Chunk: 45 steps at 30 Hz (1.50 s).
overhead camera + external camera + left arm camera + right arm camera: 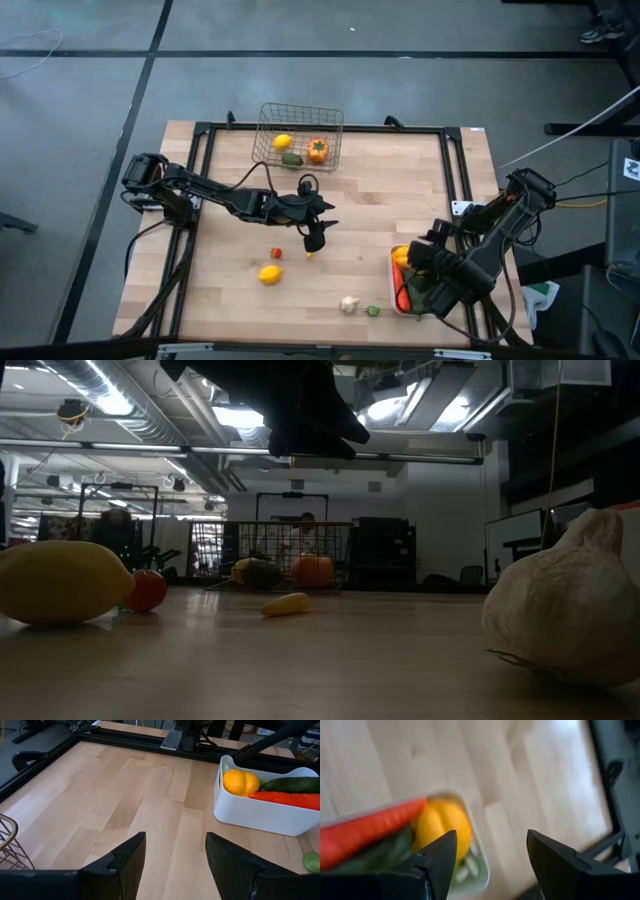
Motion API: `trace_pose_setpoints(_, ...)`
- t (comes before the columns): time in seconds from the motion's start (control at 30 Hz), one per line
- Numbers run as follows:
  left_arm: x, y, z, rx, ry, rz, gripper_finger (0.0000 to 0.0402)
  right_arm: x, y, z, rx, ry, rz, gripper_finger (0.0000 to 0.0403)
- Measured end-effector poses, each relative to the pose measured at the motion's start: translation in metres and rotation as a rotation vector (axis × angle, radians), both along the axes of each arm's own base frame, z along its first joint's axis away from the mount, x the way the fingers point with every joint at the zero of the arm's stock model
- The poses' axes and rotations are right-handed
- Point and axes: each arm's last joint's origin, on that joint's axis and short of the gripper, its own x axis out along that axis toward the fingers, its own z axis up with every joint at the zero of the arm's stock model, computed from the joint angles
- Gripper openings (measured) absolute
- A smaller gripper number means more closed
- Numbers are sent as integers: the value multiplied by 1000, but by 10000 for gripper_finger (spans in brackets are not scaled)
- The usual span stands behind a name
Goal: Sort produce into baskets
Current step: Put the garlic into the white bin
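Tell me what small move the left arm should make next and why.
Probably lower the left hand onto the small yellow piece just beside it on the table. The hand is open and empty in its wrist view, and that piece lies loose outside both the wire basket and the white tray.

The thin-wire mesh rectangular basket [300, 137] is sitting at the table's far edge, holding a yellow lemon [282, 142], a dark green avocado [291, 159] and an orange bell pepper [317, 150]. Mid-table, a small red tomato [277, 253] is lying just behind a second yellow lemon [270, 274]. Nearer the front, white garlic [348, 304] is resting beside a small green lime [372, 311], with the white shallow tray [397, 300] to their right.
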Motion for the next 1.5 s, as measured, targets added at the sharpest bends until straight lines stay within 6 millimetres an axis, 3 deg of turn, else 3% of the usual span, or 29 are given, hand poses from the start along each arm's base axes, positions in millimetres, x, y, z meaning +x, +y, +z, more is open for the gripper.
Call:
trace_pose_setpoints(0.43, 0, 0, 0, 3, 1, -2, 203, 16, 3, 13, -96, -323, 20, 241)
trace_pose_setpoints(0.67, 0, 0, 0, 3, 1, -2, 203, 40, 4, 14, -4, -402, 39, 241)
trace_pose_setpoints(1.13, 0, 0, 0, 21, 5, -11, 202, 88, 18, 26, 357, -523, 265, 241)
trace_pose_setpoints(1.33, 0, 0, -1, 27, 12, -14, 202, 104, 33, 8, 363, -508, 344, 241)
trace_pose_setpoints(1.5, 0, 0, -1, 28, 14, -15, 202, 120, 49, -24, 375, -416, 427, 241)
